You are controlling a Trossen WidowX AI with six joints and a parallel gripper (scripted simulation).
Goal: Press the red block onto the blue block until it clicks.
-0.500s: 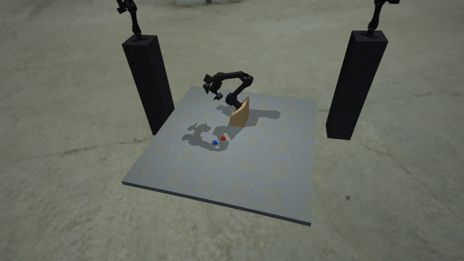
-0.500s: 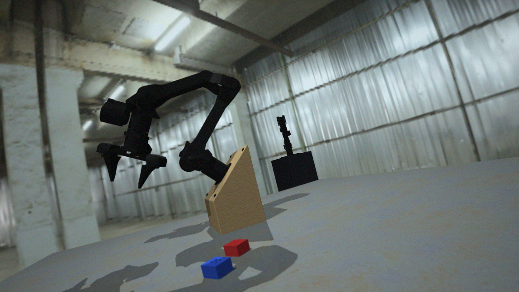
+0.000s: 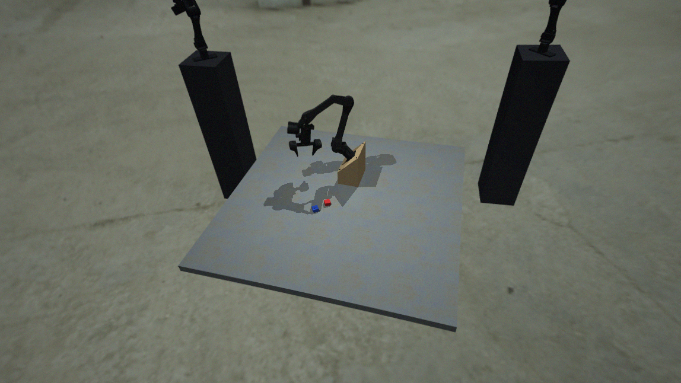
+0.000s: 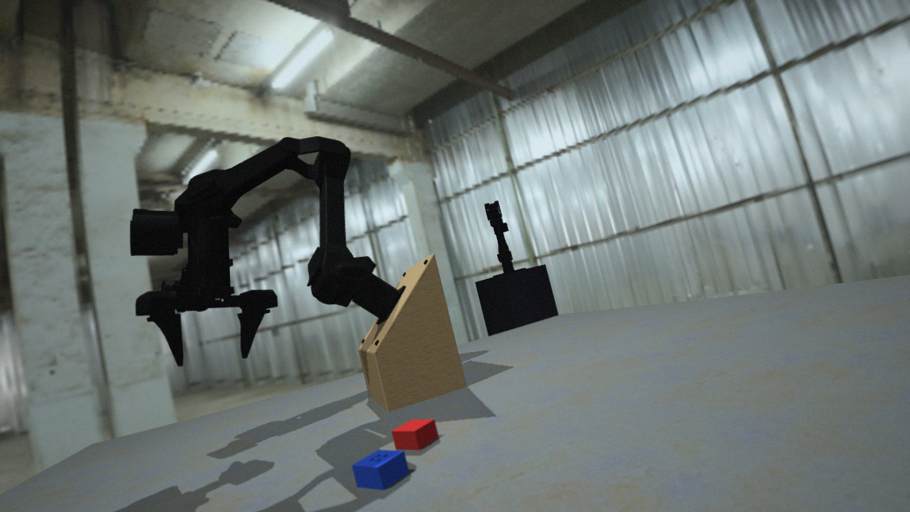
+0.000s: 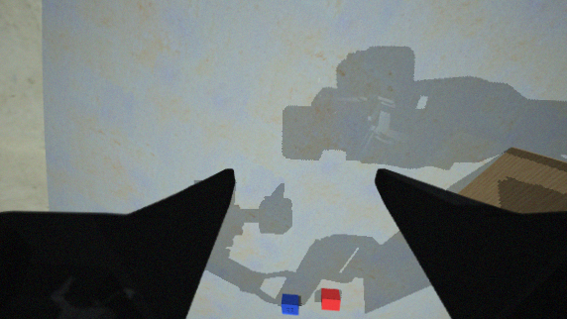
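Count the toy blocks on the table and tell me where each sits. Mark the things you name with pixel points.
2: the red block (image 3: pixel 327 202) (image 4: pixel 414 434) (image 5: pixel 331 300) nearer the wooden base, the blue block (image 3: pixel 315 208) (image 4: pixel 380 470) (image 5: pixel 290 305) beside it, not touching.
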